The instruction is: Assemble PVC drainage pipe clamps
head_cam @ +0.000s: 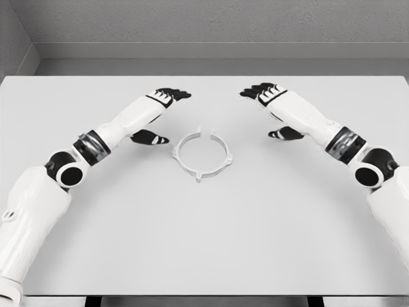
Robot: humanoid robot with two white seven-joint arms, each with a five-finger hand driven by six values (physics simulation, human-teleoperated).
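Note:
A white ring-shaped pipe clamp lies flat on the table's middle, with a gap at its far side and small tabs around its rim. My left hand hovers to the clamp's upper left, fingers stretched out and thumb pointing at the ring, holding nothing. My right hand mirrors it at the upper right, fingers extended, thumb turned inward, also empty. Neither hand touches the clamp.
The white table spans the view, its front edge at the bottom and its far edge against a grey wall. Both white forearms reach in from the lower corners.

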